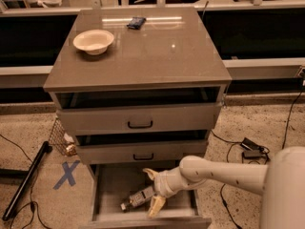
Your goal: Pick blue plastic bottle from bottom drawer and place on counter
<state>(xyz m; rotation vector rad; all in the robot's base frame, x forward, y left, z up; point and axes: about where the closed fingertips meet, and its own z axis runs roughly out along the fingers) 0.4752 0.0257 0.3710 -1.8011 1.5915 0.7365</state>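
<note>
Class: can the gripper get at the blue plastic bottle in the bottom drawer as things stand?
Probably yes: the gripper sits open inside the bottom drawer, right at the blue plastic bottle, nothing between them.

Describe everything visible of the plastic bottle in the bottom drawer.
The blue plastic bottle is small and clear with a pale label and a light cap. It lies on its side on the grey floor of the open bottom drawer, cap toward the front left. Its base end sits between the open jaws of the gripper; contact cannot be told.
</note>
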